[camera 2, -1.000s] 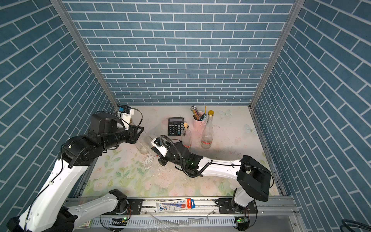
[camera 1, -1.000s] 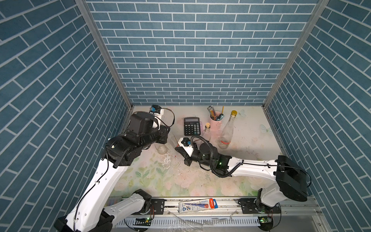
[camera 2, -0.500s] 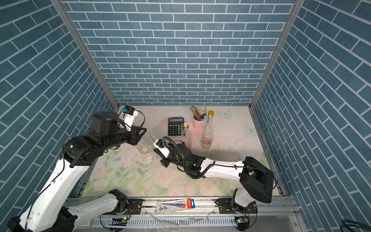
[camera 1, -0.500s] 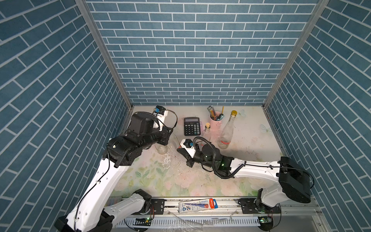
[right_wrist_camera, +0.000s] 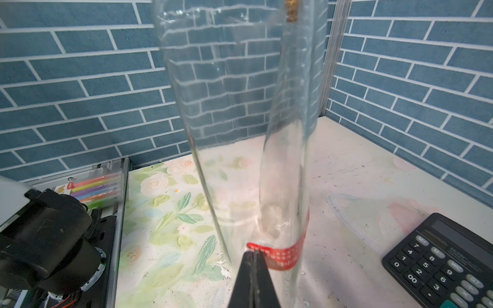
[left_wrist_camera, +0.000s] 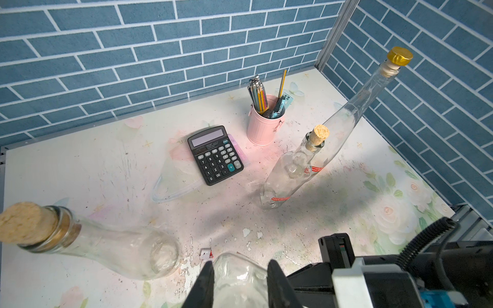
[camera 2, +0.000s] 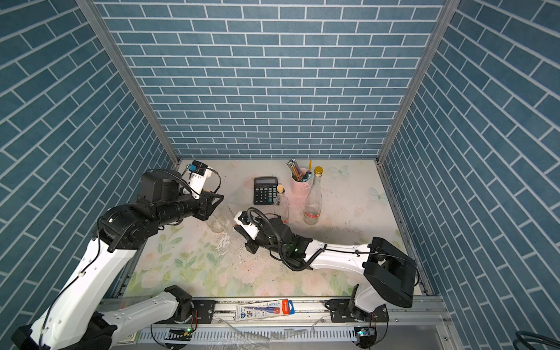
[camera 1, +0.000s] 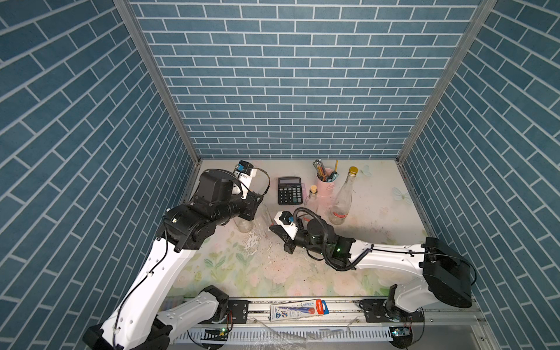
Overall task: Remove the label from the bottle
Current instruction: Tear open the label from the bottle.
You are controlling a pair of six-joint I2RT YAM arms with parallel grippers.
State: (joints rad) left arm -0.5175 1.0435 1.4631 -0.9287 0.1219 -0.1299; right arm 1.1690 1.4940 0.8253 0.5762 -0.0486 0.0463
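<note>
A clear glass bottle (left_wrist_camera: 240,280) stands between the fingers of my left gripper (left_wrist_camera: 240,266), which is shut on it. In both top views this bottle (camera 1: 266,213) (camera 2: 228,209) shows only faintly beside the left gripper (camera 1: 256,209) (camera 2: 216,201). A red label (right_wrist_camera: 282,256) wraps its lower part. The label's loose end (left_wrist_camera: 206,253) sticks out at the tips of my right gripper. My right gripper (right_wrist_camera: 253,252) (camera 1: 272,228) is shut, with its tips touching the label's end. Whether the label is pinched does not show.
A wide corked bottle (camera 1: 242,224) stands just left of the held one. Behind are a black calculator (camera 1: 290,191), a small corked bottle (camera 1: 312,200), a tall gold-capped bottle (camera 1: 342,200) and a pink cup of pencils (camera 1: 325,181). Paper flakes (camera 1: 251,242) litter the table.
The left wrist has edged slightly to the right with the bottle. The right arm's elbow has shifted a little to the right. Both grippers keep the same state.
</note>
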